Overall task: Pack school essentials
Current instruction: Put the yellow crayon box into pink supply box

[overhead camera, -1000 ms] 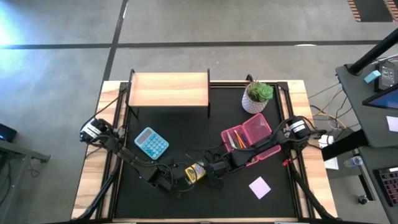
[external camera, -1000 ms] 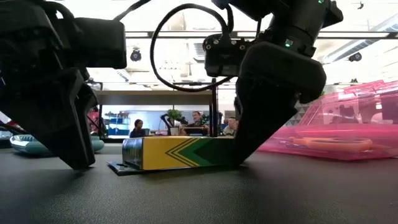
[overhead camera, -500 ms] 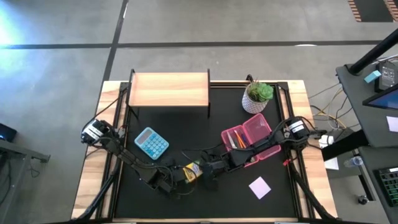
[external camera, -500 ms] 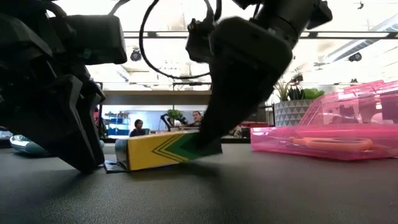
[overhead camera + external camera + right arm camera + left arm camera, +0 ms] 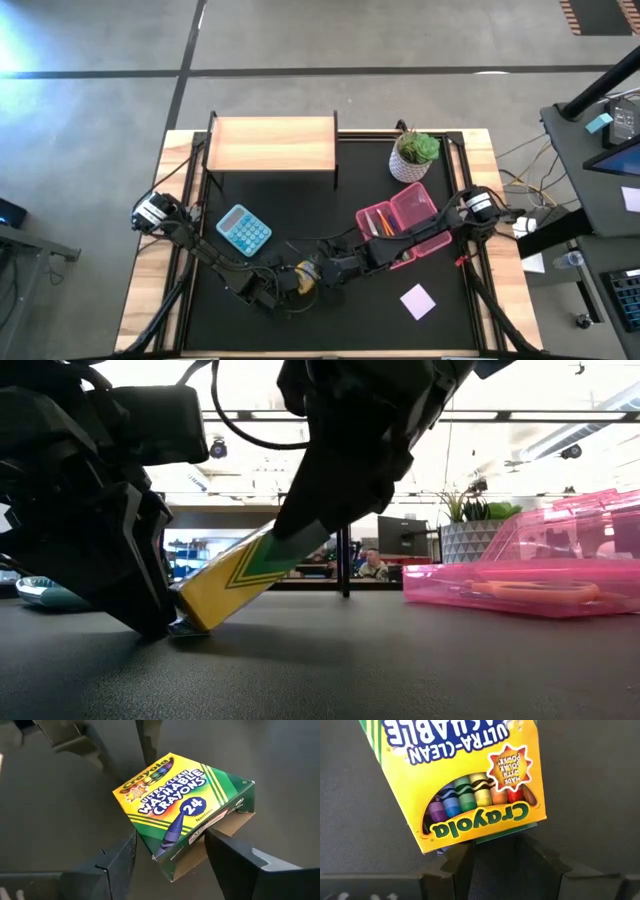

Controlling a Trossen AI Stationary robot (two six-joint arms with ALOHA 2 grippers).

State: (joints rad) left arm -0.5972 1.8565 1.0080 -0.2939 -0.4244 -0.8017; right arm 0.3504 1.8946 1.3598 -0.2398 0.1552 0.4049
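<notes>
The yellow crayon box (image 5: 240, 565) stands tilted near the table's near edge, between both grippers. Its crayon-window end (image 5: 192, 612) rests on the table and its green end is raised. My right gripper (image 5: 170, 840) is shut on the raised end. My left gripper (image 5: 495, 847) sits low at the window end, fingers apart. In the high view the box (image 5: 303, 277) shows between the left gripper (image 5: 270, 287) and the right gripper (image 5: 326, 271). The lilac note pad (image 5: 417, 300) lies flat to the right. Orange pencils lie in the open pink case (image 5: 398, 222). My left gripper's fingertips (image 5: 456, 860) stand against the box's window end (image 5: 480, 822), which is wider than the gap between them. That end rests on the table in front of them. Whether they also hold the green flap (image 5: 506, 831) under the box, I cannot tell. My right gripper pinches the box's green end (image 5: 220, 800) by one corner, one finger (image 5: 222, 837) by the open bottom flap. It comes slanting down from the table's right side. That end is lifted clear; the box slopes down to its window end on the table.
The blue calculator (image 5: 243, 230) lies left of centre. A wooden shelf (image 5: 272, 145) stands at the far edge and the potted plant (image 5: 413, 155) at the far right. Bare black mat lies near the note pad. People sit in the room beyond the table.
My right gripper has moved up and toward the table's left, raising the box's green end. The box has gone from lying flat to a steep tilt, while its window end stayed on the table by my left gripper.
</notes>
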